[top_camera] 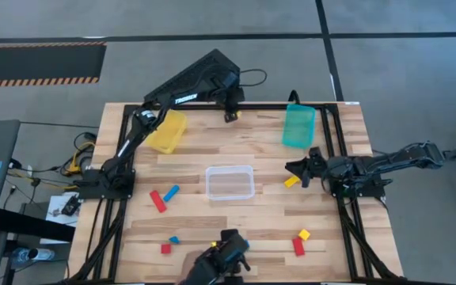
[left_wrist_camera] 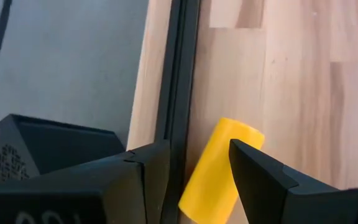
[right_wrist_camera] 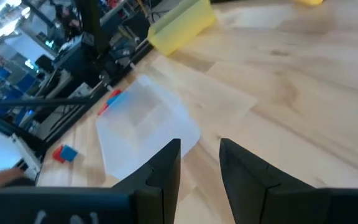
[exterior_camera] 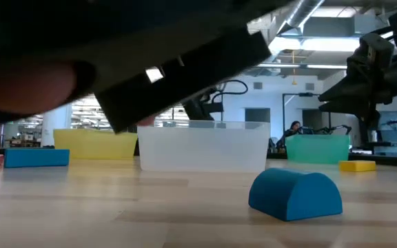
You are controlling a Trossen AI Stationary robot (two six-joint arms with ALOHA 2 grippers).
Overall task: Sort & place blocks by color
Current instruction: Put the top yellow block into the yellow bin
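We get even, bright overhead light on the desk [top_camera: 236,214], soft shadows; low view's foreground is a dark blur, ceiling lamps glaring.

Seen from above, the wooden worktop [top_camera: 236,222] carries three bins: a yellow bin [top_camera: 167,131] at the far left, a teal bin [top_camera: 298,125] at the far right, and a clear bin [top_camera: 229,182] in the middle. The left gripper [top_camera: 232,115] hangs over the far edge between the yellow and teal bins, over what seems to be a small yellow piece. The right gripper [top_camera: 299,172] points inward, just beside a yellow block [top_camera: 291,182]. Left of the clear bin lie a red bar [top_camera: 158,201] and a blue bar [top_camera: 171,191], close together. Near the front edge sit a red cube [top_camera: 165,248] and small blue block [top_camera: 174,239] on the left, and a yellow cube [top_camera: 304,234] touching a red block [top_camera: 298,247] on the right.
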